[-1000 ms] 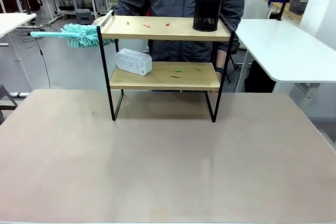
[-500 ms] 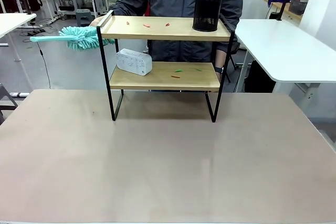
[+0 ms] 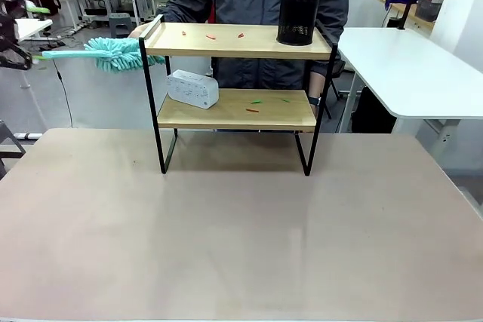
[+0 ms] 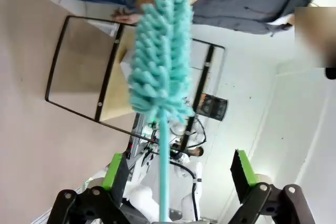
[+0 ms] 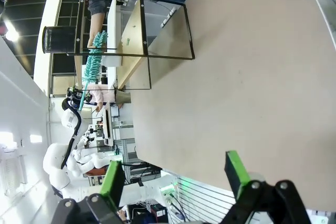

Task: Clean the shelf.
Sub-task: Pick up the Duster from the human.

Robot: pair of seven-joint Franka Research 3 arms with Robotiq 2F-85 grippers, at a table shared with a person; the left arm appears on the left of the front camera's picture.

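The shelf [image 3: 226, 39] stands at the table's far side, with small orange and green scraps on both wooden boards. A person behind it holds a teal fluffy duster [image 3: 113, 52] by its head, beside the top board's left end, with the handle pointing left. My left gripper [image 3: 29, 35] is at the picture's left edge, by the handle's end. In the left wrist view the duster [image 4: 160, 61] runs down between my left gripper's [image 4: 178, 169] spread fingers, which are open around the handle and not clamped on it. My right gripper [image 5: 176, 174] hangs open above the table, far from the shelf [image 5: 134, 30].
A black mesh cup [image 3: 298, 16] stands on the top board's right end. A white box [image 3: 192, 88] lies on the lower board's left part. A white side table [image 3: 415, 73] is at the right. The brown table [image 3: 241, 231] stretches out in front of the shelf.
My left gripper has come into the front view at the left edge, by the duster's handle end. The duster has barely moved and stays in the person's hand.
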